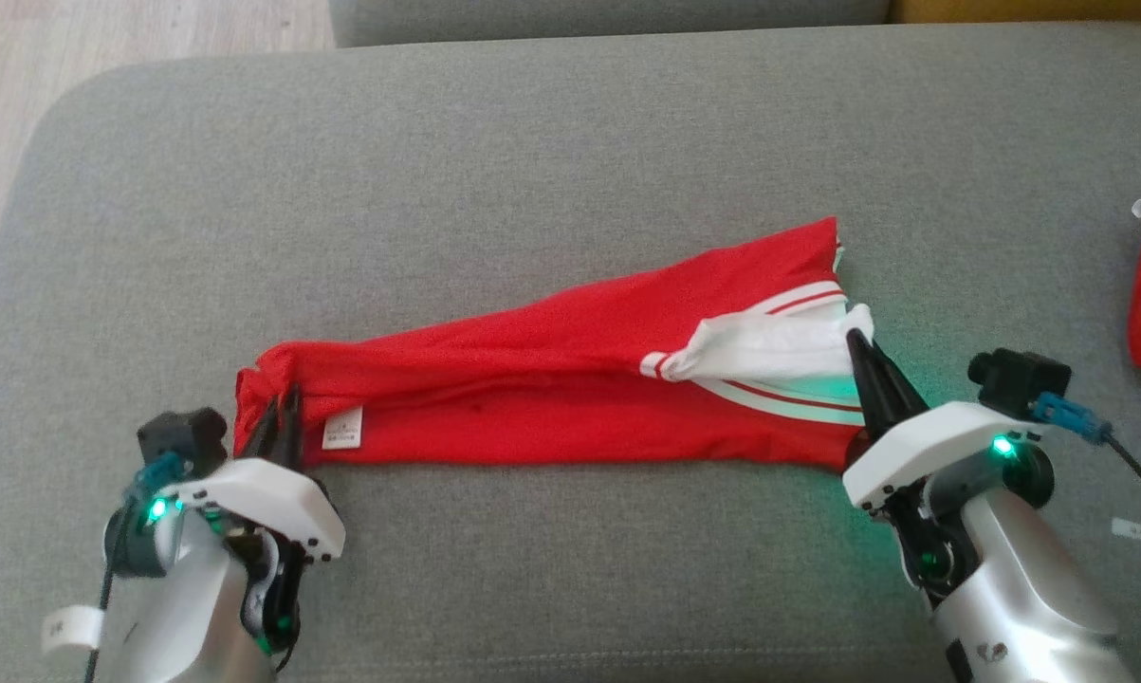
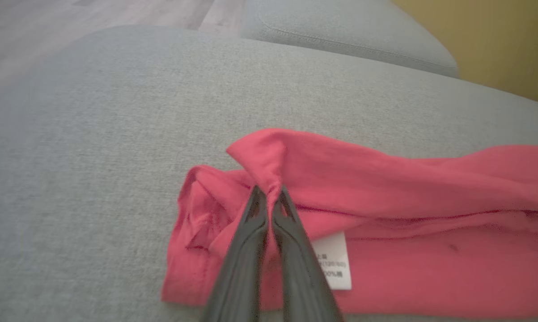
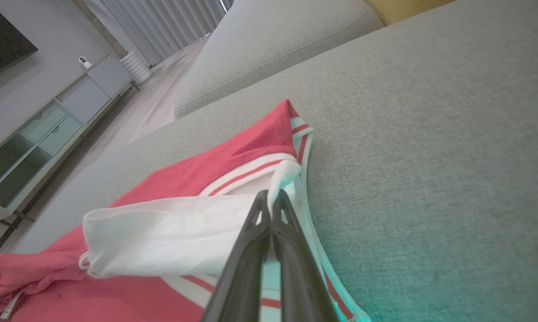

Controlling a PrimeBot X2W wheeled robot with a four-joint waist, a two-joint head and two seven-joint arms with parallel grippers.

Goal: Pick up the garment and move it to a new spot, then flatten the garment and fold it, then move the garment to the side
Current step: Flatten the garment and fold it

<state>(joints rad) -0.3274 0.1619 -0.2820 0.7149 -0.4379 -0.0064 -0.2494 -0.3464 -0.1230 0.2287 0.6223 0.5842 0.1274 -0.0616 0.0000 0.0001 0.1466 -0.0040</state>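
- The garment lies on the grey sofa cushion as a long red band, with its long axis running left to right across my head view.
- My left gripper is at the left end, its fingers clamped on a pinch of red cloth just beside the white label.
- My right gripper is at the right end, its fingers together on the white flap.
- The band spans arm to arm, so neither arm is nearer. I judge the next move must carry both ends together, across the short axis.
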